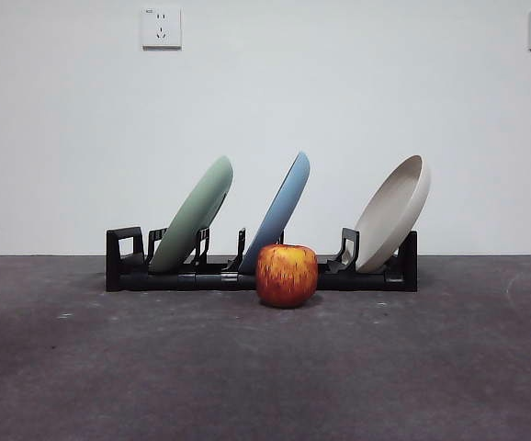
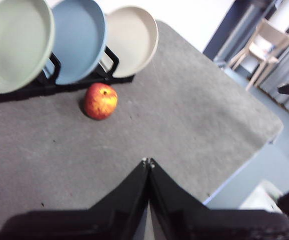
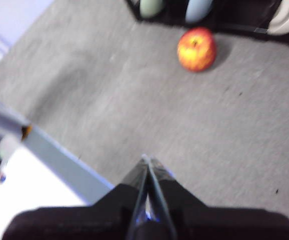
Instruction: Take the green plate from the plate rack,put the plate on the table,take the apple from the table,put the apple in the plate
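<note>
Both arms hang back: left gripper (image 2: pixel 148 162) and right gripper (image 3: pixel 148 160) pinched closed, empty, well apart from the round red apple (image 1: pixel 287 275) fronting the long black plate rack (image 1: pixel 124 262), pale sage-green round plate (image 1: pixel 195 213) slotted in.

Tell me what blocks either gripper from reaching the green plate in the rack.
Nothing visible does. The green plate leans in the plate rack's end slot; the blue plate is apart from it, and the apple sits before the blue one.

apple (image 1: pixel 287 275) before plate rack (image 1: pixel 126 260), three plates in rack
</note>
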Motion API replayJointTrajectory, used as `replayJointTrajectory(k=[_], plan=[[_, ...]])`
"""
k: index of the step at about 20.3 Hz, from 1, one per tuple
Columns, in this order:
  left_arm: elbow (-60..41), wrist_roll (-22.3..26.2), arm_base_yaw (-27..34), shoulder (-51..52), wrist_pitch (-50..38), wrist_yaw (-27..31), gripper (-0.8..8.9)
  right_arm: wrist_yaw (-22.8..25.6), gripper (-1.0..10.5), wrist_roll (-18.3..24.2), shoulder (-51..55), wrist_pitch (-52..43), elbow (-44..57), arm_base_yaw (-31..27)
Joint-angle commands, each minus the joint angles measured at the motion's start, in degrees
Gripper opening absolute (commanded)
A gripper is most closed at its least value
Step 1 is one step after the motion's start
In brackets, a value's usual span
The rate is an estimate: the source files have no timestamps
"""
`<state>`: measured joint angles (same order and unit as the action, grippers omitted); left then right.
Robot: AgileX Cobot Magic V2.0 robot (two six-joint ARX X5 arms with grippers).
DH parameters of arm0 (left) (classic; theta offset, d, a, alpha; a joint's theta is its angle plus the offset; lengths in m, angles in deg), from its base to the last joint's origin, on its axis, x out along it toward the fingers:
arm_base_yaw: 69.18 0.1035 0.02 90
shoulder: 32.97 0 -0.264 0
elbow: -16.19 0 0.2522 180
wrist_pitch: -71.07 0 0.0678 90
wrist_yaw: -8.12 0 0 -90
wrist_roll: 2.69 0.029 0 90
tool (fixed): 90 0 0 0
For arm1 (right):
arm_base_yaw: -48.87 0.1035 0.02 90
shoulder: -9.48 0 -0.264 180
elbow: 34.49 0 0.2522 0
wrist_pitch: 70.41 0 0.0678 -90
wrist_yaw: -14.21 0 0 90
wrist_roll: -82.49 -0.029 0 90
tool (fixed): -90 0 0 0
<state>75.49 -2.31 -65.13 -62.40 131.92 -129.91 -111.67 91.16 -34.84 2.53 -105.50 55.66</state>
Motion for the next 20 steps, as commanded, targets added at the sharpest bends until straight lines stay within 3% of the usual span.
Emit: replayJointTrajectory(k=[1,5,6,9,10,14,20], plan=[[1.7,5.0,-0.4,-0.9,2.9,-0.2,-0.07,-0.2,-0.1,4.5,-0.6,2.2,-1.0,1.8],[2.5,5.3,-0.7,-1.6,3.7,-0.1,0.05,0.0,0.1,4.7,-0.7,2.3,-1.0,4.0],[2.5,5.2,-0.7,-1.6,3.8,-0.1,0.72,0.0,0.5,4.1,-0.7,2.3,-1.0,3.9],[2.5,5.2,-0.8,-1.6,3.7,-0.1,5.72,0.2,6.0,1.6,-0.7,2.2,-1.0,3.9],[2.5,5.2,-0.8,-1.6,3.5,-0.1,5.96,0.2,6.9,1.2,-0.7,2.2,-1.0,4.0],[2.5,5.0,-1.1,-2.0,1.3,0.2,5.96,0.2,6.9,1.2,-0.7,2.2,-1.0,4.0],[2.6,0.9,-3.3,-7.1,-8.6,2.8,5.95,0.2,6.9,1.2,-0.7,2.2,-1.0,4.0]])
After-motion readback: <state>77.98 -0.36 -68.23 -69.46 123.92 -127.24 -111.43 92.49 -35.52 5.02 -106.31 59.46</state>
